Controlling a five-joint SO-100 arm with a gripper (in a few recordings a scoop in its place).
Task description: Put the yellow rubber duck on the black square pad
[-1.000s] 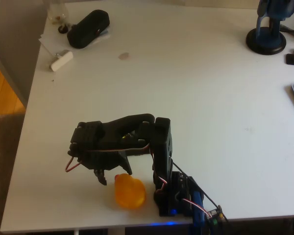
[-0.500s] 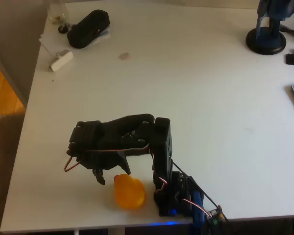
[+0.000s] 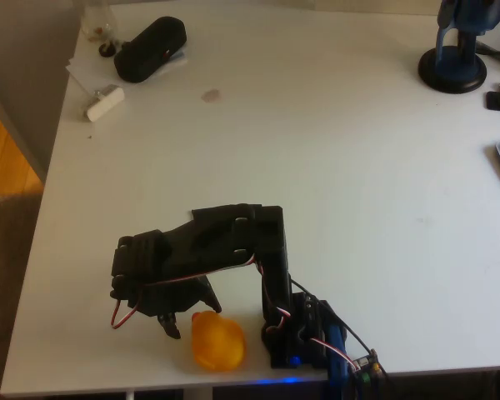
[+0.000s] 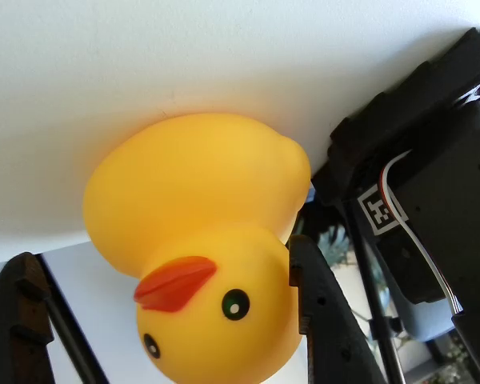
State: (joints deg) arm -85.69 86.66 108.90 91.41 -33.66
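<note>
Wrist view: yellow rubber duck (image 4: 200, 248) sitting between the fingers of the claw (image 4: 164, 320), head nearest the camera, body stretching away across the white desk (image 4: 184, 56). Claw spread wide, right finger touching the head, left finger apart. Overhead view: duck (image 3: 217, 341) near the desk's front edge, beside the arm's base.

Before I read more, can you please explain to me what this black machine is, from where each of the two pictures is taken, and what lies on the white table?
It is a small black robot arm on a white table. One picture looks down from above; the other comes from a camera on the arm's wrist. The hand is open, its fingers on either side of the yellow rubber duck, not yet gripping it. Far off lie a black oblong case and a small white block. A blue stand is at the top right.
</note>
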